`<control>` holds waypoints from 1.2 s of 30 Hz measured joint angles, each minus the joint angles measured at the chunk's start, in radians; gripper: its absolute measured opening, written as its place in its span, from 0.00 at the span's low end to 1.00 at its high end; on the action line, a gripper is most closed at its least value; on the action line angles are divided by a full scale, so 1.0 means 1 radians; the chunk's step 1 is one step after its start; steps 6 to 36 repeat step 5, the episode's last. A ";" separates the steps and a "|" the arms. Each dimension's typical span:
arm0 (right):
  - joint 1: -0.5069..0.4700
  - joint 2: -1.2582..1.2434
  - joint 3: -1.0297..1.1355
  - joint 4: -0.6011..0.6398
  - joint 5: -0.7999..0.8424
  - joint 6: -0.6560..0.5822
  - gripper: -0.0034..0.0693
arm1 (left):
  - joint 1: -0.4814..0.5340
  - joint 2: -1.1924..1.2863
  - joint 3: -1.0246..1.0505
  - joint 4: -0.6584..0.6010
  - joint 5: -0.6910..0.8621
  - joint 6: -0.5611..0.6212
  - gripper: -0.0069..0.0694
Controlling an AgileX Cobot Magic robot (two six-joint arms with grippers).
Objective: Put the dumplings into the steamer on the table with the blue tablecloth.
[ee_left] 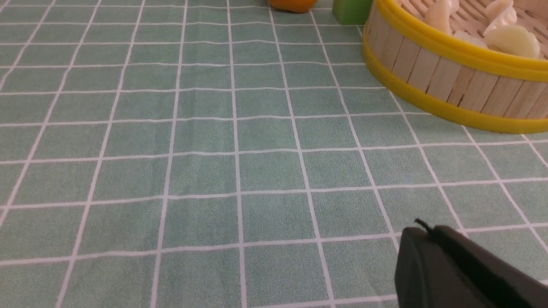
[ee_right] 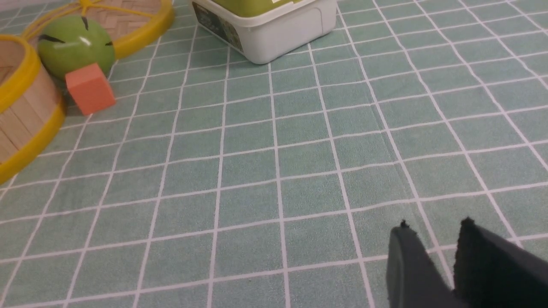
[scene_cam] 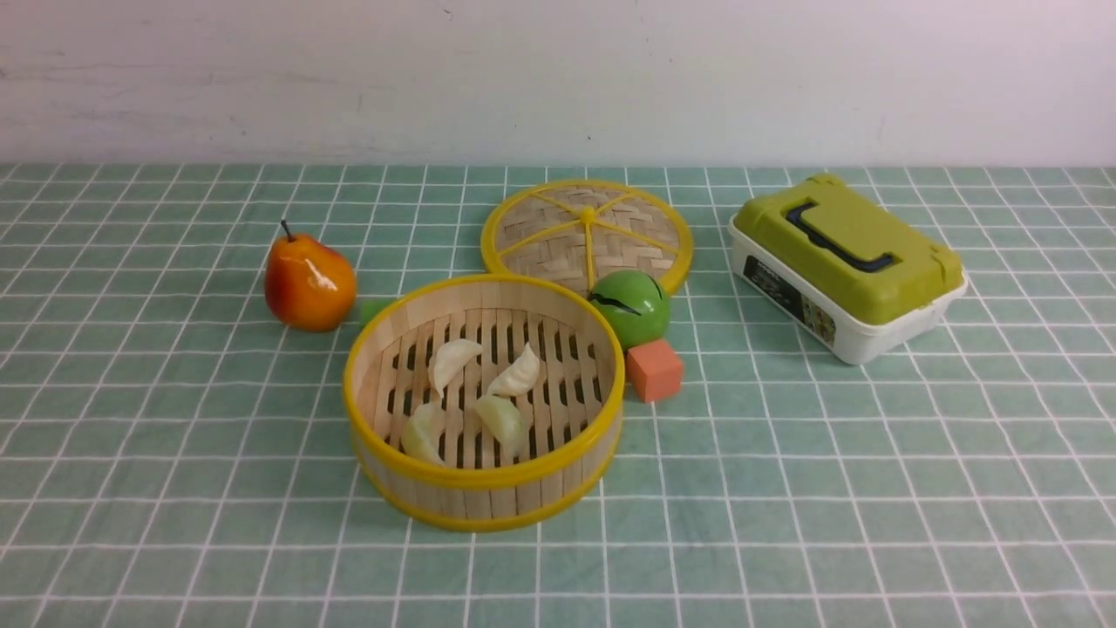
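Note:
The steamer (scene_cam: 484, 488), a round bamboo basket with yellow rims, stands mid-table on the table with the blue tablecloth (scene_cam: 785, 488). Several dumplings lie on its slatted floor: white ones (scene_cam: 453, 360) (scene_cam: 516, 375) at the back, greenish ones (scene_cam: 500, 421) (scene_cam: 422, 433) at the front. Neither arm shows in the front view. In the left wrist view my left gripper (ee_left: 428, 229) is shut and empty over bare cloth, well short of the steamer (ee_left: 432, 77) and its dumplings (ee_left: 511, 40). My right gripper (ee_right: 435, 224) is open with only cloth between its fingers, far from the steamer (ee_right: 25, 115).
A pear (scene_cam: 309, 281) sits left of the steamer, with a small green block (scene_cam: 373, 310) behind its rim. The woven lid (scene_cam: 587, 231), a green ball (scene_cam: 631, 305) and an orange cube (scene_cam: 654, 369) lie behind and right. A green-lidded white box (scene_cam: 846, 262) stands far right.

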 joint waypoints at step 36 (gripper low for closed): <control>0.000 0.000 0.000 0.000 0.000 0.000 0.30 | 0.000 0.000 0.000 0.000 0.000 0.000 0.09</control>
